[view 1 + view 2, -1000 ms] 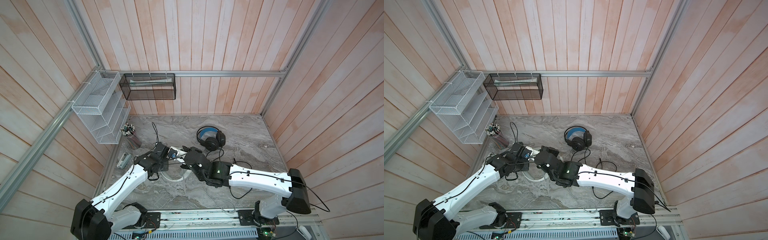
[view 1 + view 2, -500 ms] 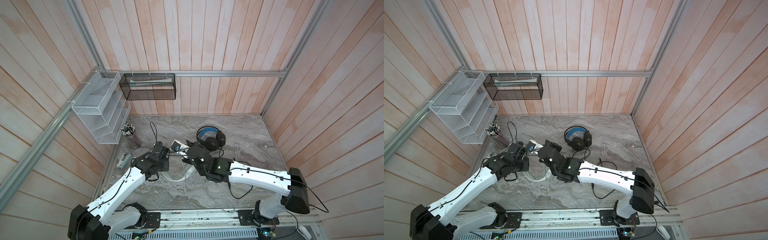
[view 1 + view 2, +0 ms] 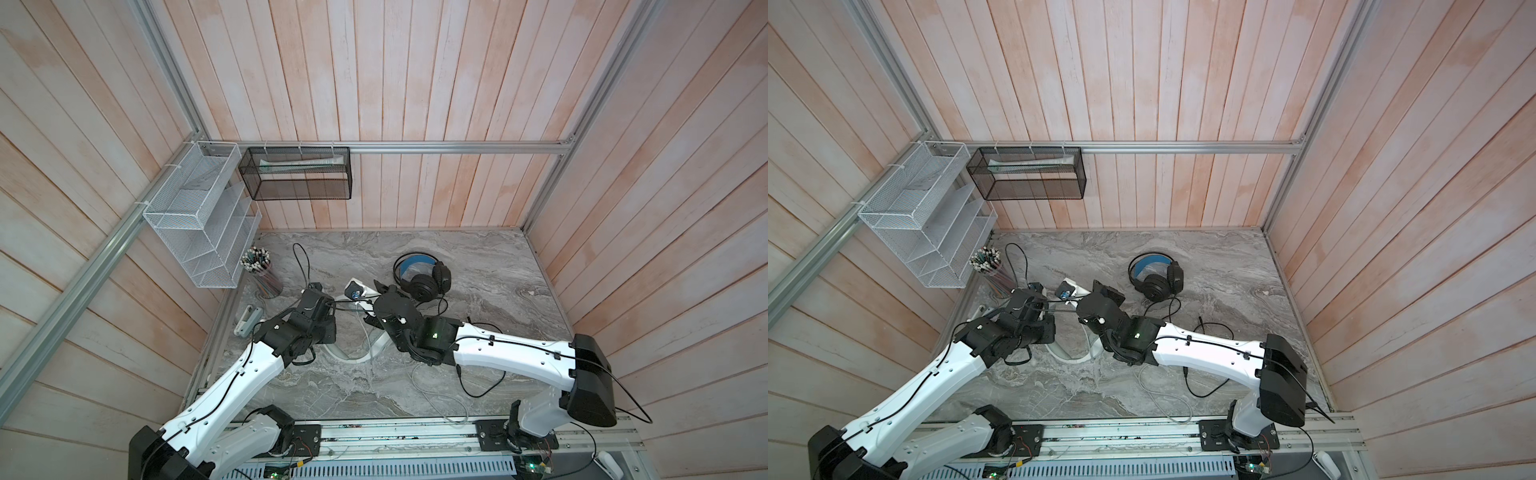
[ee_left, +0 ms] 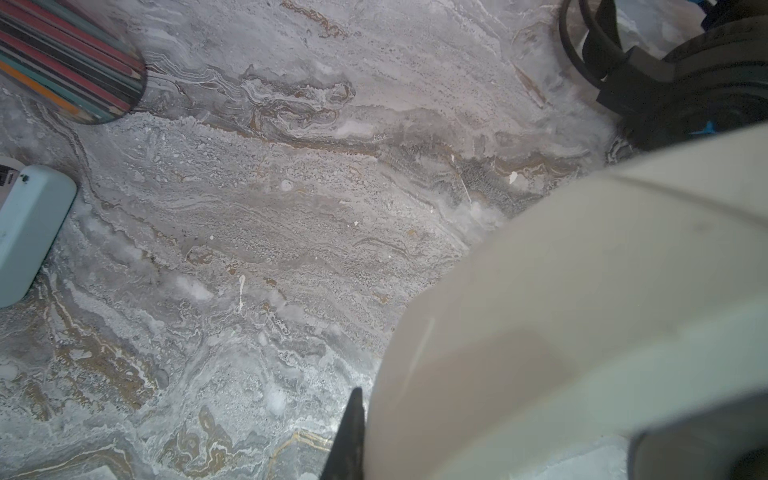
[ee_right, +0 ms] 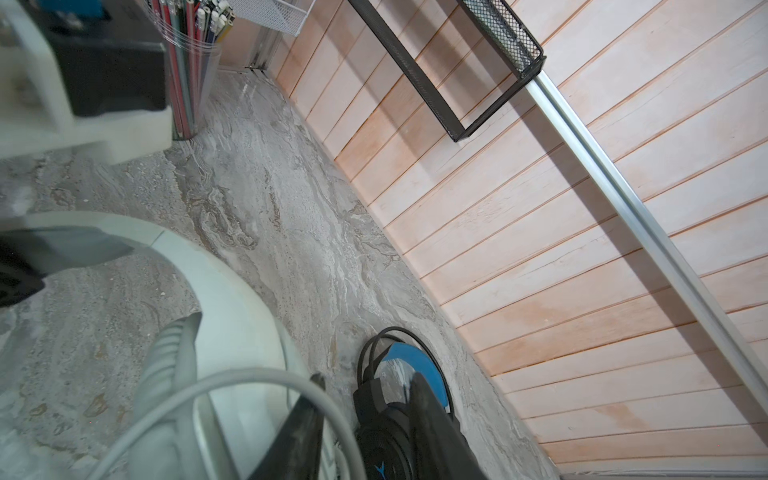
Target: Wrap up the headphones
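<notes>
Wood-plank walls (image 3: pixel 415 83) box in a marble tabletop (image 3: pixel 478 266). Black headset (image 3: pixel 422 282) lies toward the back. White headset (image 4: pixel 582 311) mid-table: my left gripper (image 3: pixel 318 289) clamped, looks like on its band, to anchor it. Right gripper (image 5: pixel 368 386) jaws part-open, grey cable (image 5: pixel 232 378) running loose between them, for guiding wraps, I'd guess.

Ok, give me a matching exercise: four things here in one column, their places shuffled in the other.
1 black headphones
2 white headphones
3 pencil cup
4 black mesh basket

A hangs from the metal rail
B between the left arm and the right arm
C lies toward the back of the table
D stands beside the white wire rack

Pairs: 1-C, 2-B, 3-D, 4-A
</notes>
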`<action>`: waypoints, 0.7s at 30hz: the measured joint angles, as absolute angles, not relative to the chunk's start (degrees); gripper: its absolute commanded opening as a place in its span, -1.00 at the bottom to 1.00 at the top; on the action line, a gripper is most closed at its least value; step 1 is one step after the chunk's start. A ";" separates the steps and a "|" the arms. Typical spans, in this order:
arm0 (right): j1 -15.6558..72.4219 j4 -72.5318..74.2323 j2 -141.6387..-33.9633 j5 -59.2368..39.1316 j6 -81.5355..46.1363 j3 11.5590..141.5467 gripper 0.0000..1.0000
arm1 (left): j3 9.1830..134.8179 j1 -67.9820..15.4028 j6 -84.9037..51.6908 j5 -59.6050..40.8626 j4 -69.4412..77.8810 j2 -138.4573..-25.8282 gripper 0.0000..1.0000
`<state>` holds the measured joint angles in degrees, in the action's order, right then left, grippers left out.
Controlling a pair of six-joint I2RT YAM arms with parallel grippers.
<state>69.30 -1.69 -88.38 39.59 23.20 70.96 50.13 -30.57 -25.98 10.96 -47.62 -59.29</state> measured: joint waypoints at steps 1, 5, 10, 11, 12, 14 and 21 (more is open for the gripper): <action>69.36 -1.72 -88.03 39.31 23.03 70.59 -0.68 | 50.13 -30.57 -26.06 11.00 -47.75 -59.44 -1.00; 70.46 -2.24 -84.71 37.30 21.93 69.60 -0.70 | 50.13 -30.57 -27.40 12.56 -48.42 -61.14 -1.00; 73.03 -3.88 -78.89 31.77 19.42 67.66 -0.52 | 50.13 -30.44 -28.60 13.76 -49.50 -62.06 -1.00; 73.23 -4.10 -78.52 30.98 18.96 67.42 -0.52 | 50.13 -30.39 -28.73 13.43 -49.52 -62.02 -1.00; 73.34 -4.54 -78.41 30.26 18.28 67.20 -0.52 | 50.13 -30.30 -28.84 12.82 -49.50 -61.91 -1.00; 73.32 -5.10 -78.46 29.63 16.82 66.22 -0.53 | 50.13 -30.11 -29.21 10.92 -49.54 -61.43 -1.00; 73.47 -8.27 -78.11 28.77 14.61 65.32 -0.61 | 50.11 -29.93 -30.89 5.89 -50.13 -59.42 -1.00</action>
